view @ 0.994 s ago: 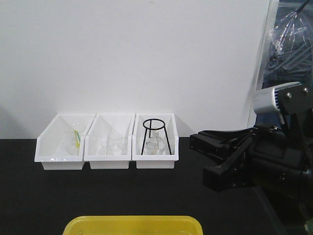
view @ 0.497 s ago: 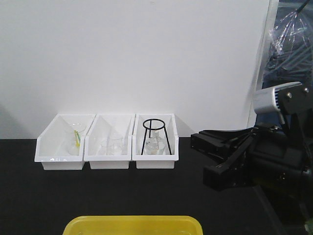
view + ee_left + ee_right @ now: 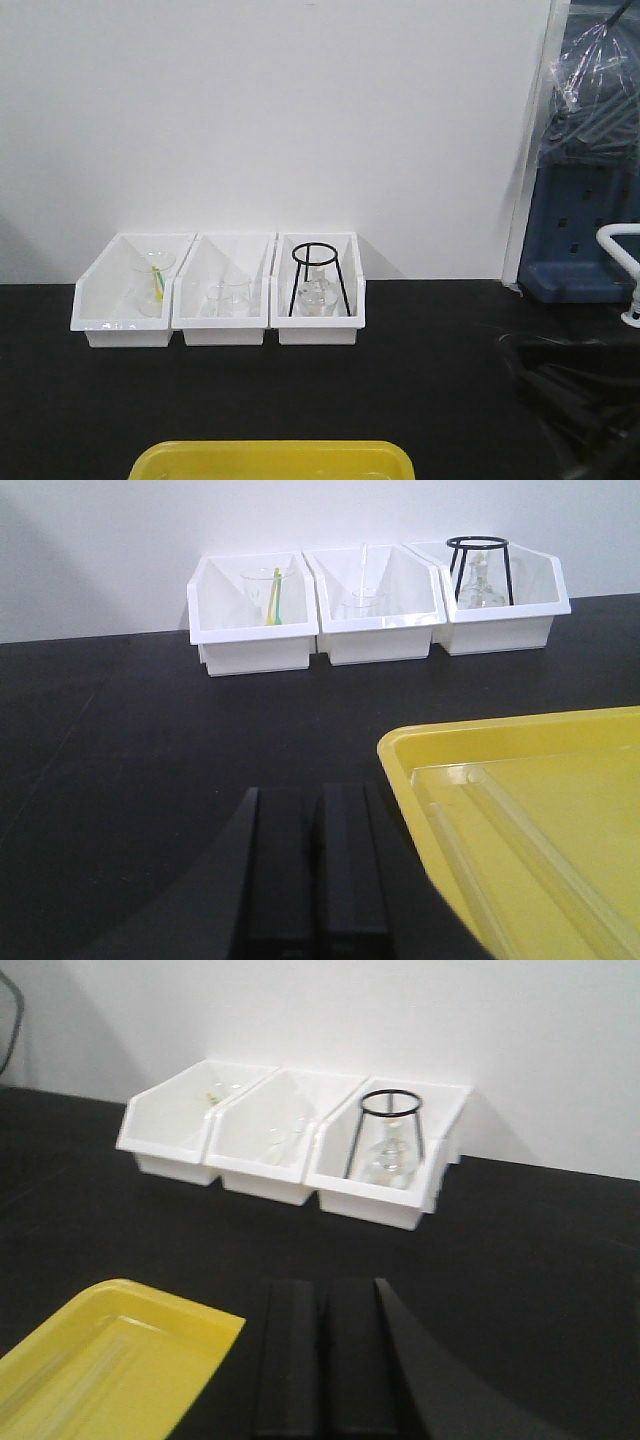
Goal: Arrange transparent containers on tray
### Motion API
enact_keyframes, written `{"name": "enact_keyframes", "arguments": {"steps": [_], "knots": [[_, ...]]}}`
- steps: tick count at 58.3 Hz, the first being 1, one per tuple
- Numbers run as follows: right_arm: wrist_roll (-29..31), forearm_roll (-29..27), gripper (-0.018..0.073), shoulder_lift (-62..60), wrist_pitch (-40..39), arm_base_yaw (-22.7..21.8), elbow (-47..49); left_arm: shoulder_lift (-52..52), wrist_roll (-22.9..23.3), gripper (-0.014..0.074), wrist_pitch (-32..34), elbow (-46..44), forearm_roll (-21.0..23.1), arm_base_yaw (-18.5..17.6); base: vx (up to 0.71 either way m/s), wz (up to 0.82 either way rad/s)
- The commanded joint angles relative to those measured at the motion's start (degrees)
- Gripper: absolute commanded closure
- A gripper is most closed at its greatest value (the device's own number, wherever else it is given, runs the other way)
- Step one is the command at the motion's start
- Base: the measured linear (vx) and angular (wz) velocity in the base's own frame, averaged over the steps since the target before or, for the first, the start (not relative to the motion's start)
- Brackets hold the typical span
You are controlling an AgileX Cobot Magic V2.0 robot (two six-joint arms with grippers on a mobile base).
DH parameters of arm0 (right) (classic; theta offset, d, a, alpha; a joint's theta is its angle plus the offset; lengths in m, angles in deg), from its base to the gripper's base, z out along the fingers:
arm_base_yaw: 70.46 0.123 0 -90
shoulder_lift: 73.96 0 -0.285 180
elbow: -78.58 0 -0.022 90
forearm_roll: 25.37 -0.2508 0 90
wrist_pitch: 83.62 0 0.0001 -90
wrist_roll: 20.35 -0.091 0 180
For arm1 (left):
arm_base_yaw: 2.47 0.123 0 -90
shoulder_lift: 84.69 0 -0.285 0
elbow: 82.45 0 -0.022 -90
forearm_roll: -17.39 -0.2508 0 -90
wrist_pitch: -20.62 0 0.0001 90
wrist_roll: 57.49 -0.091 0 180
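Right arm is moving, blurred at front view's lower right | right gripper (image 3: 320, 1360) fingers pressed together, empty; left gripper (image 3: 305, 870) likewise | glassware (image 3: 228, 296) upright in bins (image 3: 222, 322) at table's back edge, ahead of both; right nearer | tray (image 3: 270, 461) at front edge, bare.

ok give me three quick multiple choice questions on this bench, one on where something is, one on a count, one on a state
1. Where does the black wire stand sit?
A. in the right-hand white bin
B. on the yellow tray
C. on the bare black table

2. How many white bins stand against the wall?
A. two
B. three
C. five

3. What is the state of the yellow tray?
A. stacked with glassware
B. turned upside down
C. nothing on the part in view

Answers:
1. A: the front view shows the stand inside the rightmost bin, around a clear flask.
2. B: three bins stand side by side.
3. C: the left wrist view shows only bare yellow floor and ridges.
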Motion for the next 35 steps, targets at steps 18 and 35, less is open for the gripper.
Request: {"name": "enact_keyframes", "arguments": {"steps": [18,35], "knots": [[-18.3,21.8,0.0572,-31.8,-0.4,-18.0,-22.9,-1.3,0.5,0.0604,4.3,1.8,0.4,-0.1,0.00,0.00],[-7.6,14.3,0.0572,-45.0,2.3,-20.8,-34.7,-1.3,0.5,0.0604,4.2,1.8,0.4,-0.1,0.00,0.00]]}}
